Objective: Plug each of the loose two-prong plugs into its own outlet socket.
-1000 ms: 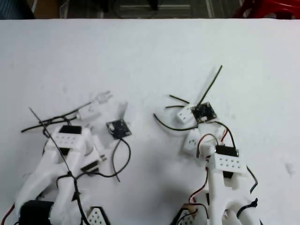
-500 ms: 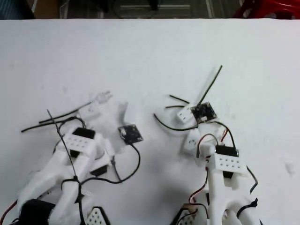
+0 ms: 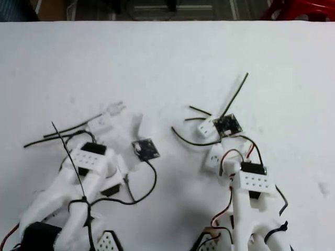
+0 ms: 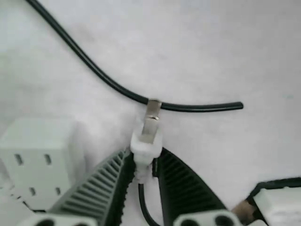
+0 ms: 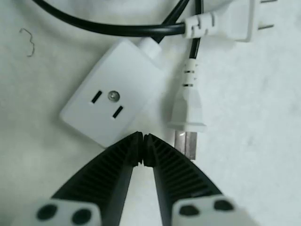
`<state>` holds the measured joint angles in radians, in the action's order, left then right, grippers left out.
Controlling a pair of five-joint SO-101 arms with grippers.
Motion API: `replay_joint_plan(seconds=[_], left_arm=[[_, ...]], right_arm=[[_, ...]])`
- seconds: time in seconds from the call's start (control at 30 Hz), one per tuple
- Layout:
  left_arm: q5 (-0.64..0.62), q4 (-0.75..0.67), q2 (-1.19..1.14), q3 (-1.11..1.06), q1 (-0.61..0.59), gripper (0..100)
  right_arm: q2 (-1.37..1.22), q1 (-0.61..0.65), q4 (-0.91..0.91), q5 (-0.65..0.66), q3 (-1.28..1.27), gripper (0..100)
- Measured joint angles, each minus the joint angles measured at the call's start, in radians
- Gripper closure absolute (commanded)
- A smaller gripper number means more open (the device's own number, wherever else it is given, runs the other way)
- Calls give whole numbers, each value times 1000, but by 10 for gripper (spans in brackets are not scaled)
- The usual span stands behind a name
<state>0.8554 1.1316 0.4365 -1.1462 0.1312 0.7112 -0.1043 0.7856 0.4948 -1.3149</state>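
Left pincer [image 4: 143, 159] is clamping a white plug [image 4: 146, 141]; right pincer [image 5: 142, 141] is sitting pressed together, outlet socket [image 5: 113, 106] just ahead.

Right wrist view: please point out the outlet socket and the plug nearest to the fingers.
Outlet socket [image 5: 112, 95]: right wrist view, middle of its face.
Nearest plug [image 5: 188, 106]: right wrist view, its white body.

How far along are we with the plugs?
No visible socket holds a plug yet. In hand: the left gripper grips one white plug, prongs forward, an outlet block lying apart beside it. Left: the right gripper is shut and empty by an empty socket, a loose plug beside it.
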Motion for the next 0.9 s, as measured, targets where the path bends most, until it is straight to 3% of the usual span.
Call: replay_joint_plan(seconds=[0.2, 0.47, 0.73, 0.83, 0.9], left_arm=[[-3, 0, 81, 0, -46, 977], [-20, 29, 523, -78, -149, 977], [-255, 8, 1117, -430, -189, 977], [-299, 66, 1332, -463, -249, 977], [-315, 72, 1347, -465, -278, 977]], right_arm=[[0, 0, 0, 0, 0, 978], [0, 0, 0, 0, 0, 978], [0, 0, 0, 0, 0, 978], [0, 0, 0, 0, 0, 978], [0, 2, 0, 0, 0, 978]])
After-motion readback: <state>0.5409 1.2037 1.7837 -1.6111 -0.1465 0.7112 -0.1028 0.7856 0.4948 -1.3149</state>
